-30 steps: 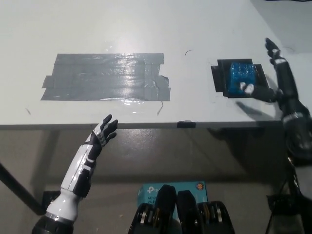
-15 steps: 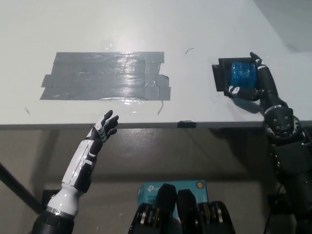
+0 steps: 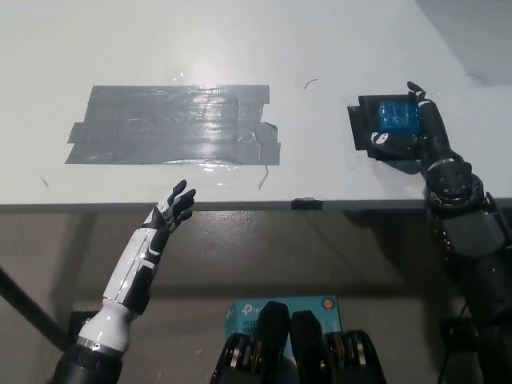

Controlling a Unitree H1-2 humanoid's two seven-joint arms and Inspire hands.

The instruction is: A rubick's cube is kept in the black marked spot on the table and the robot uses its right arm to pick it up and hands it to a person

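While L robot hand (image 3: 174, 206) hovers open at table edge, R robot hand (image 3: 419, 132) reaches for cube (image 3: 398, 116) on black spot (image 3: 359, 120).

White left hand (image 3: 174, 210), black right hand (image 3: 416, 132)

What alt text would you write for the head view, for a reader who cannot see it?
The black right hand reaches for a blue Rubik's cube on the black marked spot of a white table. The white left hand hovers open at the table edge, near a grey tape patch.
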